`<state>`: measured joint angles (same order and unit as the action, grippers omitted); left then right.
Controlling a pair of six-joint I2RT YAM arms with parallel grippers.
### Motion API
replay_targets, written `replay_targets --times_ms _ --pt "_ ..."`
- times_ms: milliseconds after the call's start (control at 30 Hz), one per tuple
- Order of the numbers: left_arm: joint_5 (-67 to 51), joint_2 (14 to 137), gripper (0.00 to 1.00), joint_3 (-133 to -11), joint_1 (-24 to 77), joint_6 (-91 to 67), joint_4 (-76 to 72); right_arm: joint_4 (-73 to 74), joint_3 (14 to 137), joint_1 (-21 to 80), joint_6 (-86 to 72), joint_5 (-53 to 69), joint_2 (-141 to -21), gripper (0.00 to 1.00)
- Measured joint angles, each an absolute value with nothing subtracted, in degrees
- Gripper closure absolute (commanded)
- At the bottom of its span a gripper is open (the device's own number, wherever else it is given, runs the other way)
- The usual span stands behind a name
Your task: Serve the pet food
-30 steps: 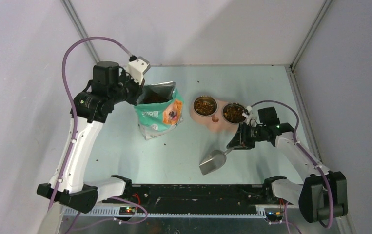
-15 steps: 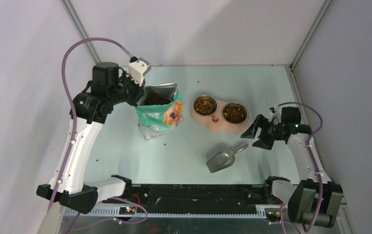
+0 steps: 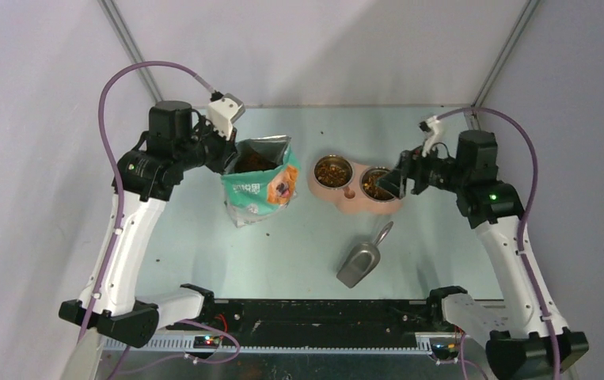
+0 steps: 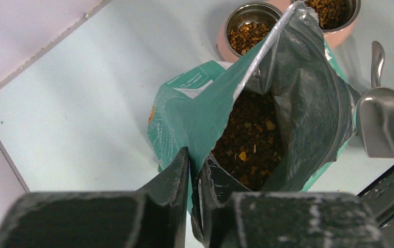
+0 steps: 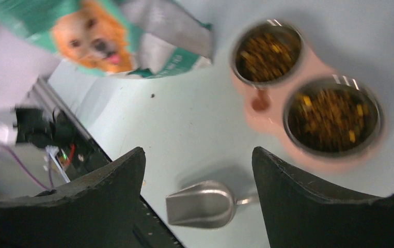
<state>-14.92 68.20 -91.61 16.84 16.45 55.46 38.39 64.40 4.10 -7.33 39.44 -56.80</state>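
Note:
Pet food shows as brown kibble inside the open teal bag [image 3: 260, 186] [image 4: 251, 139] and in both steel bowls [image 3: 333, 171] [image 3: 377, 184] of the pink feeder [image 3: 351, 199]. My left gripper [image 3: 231, 152] [image 4: 194, 155] is shut on the bag's near rim, holding its mouth open. The grey metal scoop [image 3: 359, 260] [image 5: 202, 204] lies free on the table in front of the feeder. Above the right bowl hangs my right gripper [image 3: 391, 184] [image 5: 199, 152], open, with nothing between its fingers. Both filled bowls [image 5: 268, 51] [image 5: 331, 116] show below it.
A few stray pellets [image 3: 267, 233] lie on the table near the bag's foot. The enclosure walls close in at the back and on both sides. A black rail [image 3: 314, 313] runs along the near edge between the arm bases.
My right gripper has opened, let go of the scoop's handle, and risen back over the right bowl. The scoop now rests on the table. The left arm has not moved.

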Motion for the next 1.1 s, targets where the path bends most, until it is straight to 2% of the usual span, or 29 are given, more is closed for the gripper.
replay_targets --times_ms 100,433,633,833,967,1100 --pt "-16.05 67.79 0.73 -91.64 16.84 16.8 55.46 34.11 67.53 11.81 -1.65 41.21 -59.02 0.25" --pt "-18.48 64.31 0.64 -91.64 16.84 20.93 56.73 28.88 83.53 26.22 18.87 42.35 -77.58 0.21" --pt "-22.02 64.58 0.58 -91.64 16.84 22.74 58.54 27.49 98.35 27.57 25.5 47.48 -91.77 0.16" --pt "-24.84 66.19 0.53 -92.2 16.84 24.23 60.03 29.04 105.8 29.06 32.03 53.67 -100.25 0.15" --pt "-24.82 67.2 0.52 -93.56 16.84 26.09 61.56 32.08 109.25 31.46 35.86 55.9 -104.12 0.19" --pt "-24.84 67.07 0.52 -94.52 16.84 27.77 63.35 34.17 111.77 33.61 38.2 56.99 -106.26 0.31"
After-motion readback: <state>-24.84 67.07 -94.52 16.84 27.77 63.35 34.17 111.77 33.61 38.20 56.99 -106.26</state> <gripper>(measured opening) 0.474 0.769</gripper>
